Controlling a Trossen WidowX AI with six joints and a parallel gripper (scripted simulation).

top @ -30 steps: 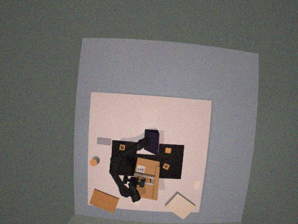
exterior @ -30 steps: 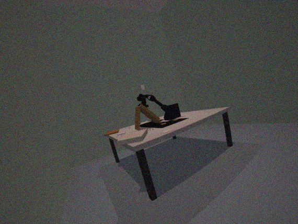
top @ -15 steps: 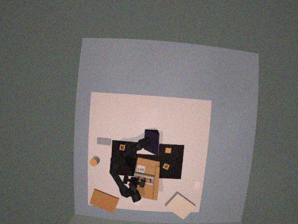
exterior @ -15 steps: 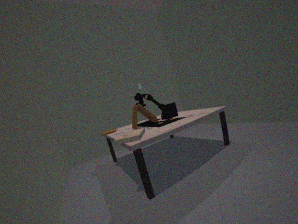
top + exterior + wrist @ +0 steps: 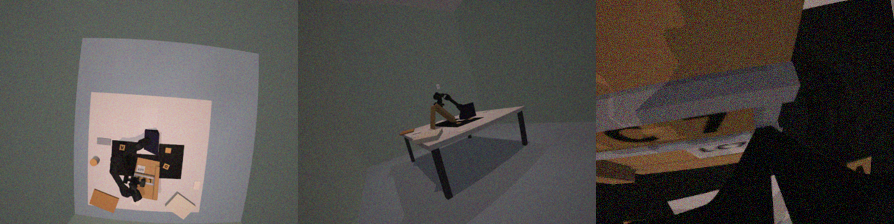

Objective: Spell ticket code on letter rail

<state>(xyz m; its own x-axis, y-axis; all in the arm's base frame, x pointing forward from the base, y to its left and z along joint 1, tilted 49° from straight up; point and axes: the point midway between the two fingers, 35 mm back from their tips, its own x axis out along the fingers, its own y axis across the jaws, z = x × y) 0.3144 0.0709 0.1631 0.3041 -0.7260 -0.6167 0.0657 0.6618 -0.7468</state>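
A tilted wooden board (image 5: 149,192) (image 5: 445,114) carries a grey letter rail (image 5: 726,92) and a white ticket (image 5: 141,168) (image 5: 723,147), whose print is hard to read. In the rail, the wrist view shows a tile with a curved, C- or J-like letter (image 5: 636,131) and a tile with an angular letter (image 5: 737,119) nearer the open end. My gripper (image 5: 134,181) (image 5: 763,133) is shut and empty, its tips by the rail's open end. A V tile (image 5: 122,147), a U-like tile (image 5: 166,166) and a plain-faced tile (image 5: 168,150) lie off the board.
A dark mat (image 5: 173,172) (image 5: 836,30) lies under the loose tiles. An orange cylinder (image 5: 93,162), a grey block (image 5: 104,141) and a brown slab (image 5: 104,201) stand at the left. A cream block (image 5: 181,205) overhangs the counter's near edge at the right.
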